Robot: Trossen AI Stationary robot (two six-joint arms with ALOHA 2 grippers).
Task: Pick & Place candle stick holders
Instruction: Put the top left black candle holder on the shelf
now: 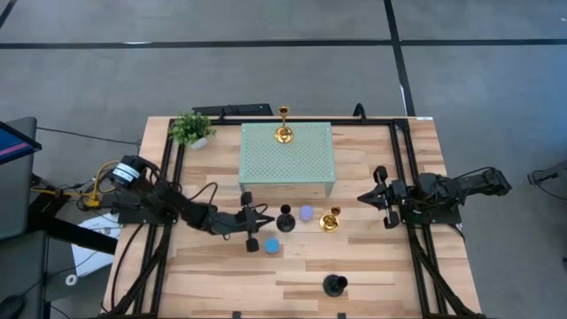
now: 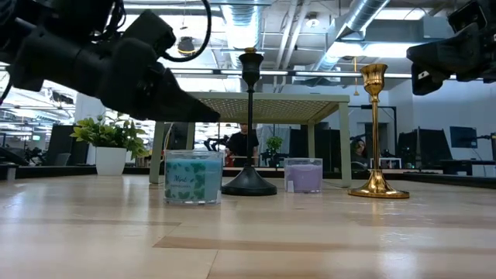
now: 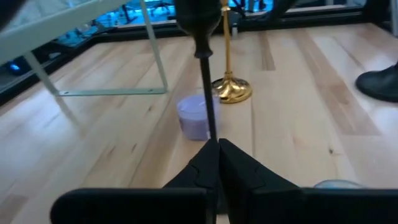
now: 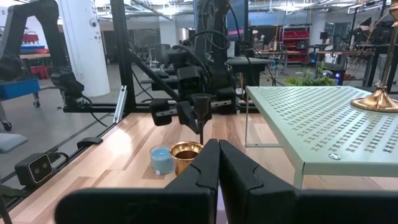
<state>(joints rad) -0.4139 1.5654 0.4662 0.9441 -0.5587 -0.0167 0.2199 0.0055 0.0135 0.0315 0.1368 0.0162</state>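
**Holders at the stand's front, both arms raised**

Left gripper [image 1: 251, 222]: jaws nearly shut, empty, just left of a black holder [image 1: 285, 219] and beside the blue holder [image 1: 272, 245].

Right gripper [image 1: 383, 197]: jaws shut, empty, right of a gold holder [image 1: 330, 220], well clear of it.

Lilac holder [image 1: 306, 213]: between the black and gold ones, at the front edge of the mint stand [image 1: 288, 159].

Second gold holder [image 1: 283, 125]: on the stand's back edge.

Second black holder [image 1: 334, 284]: alone near the table's [image 1: 213, 283] front.

Plant [image 1: 191, 129]: back-left corner.

Low view: the left arm's dark bulk cuts off part of the stand.
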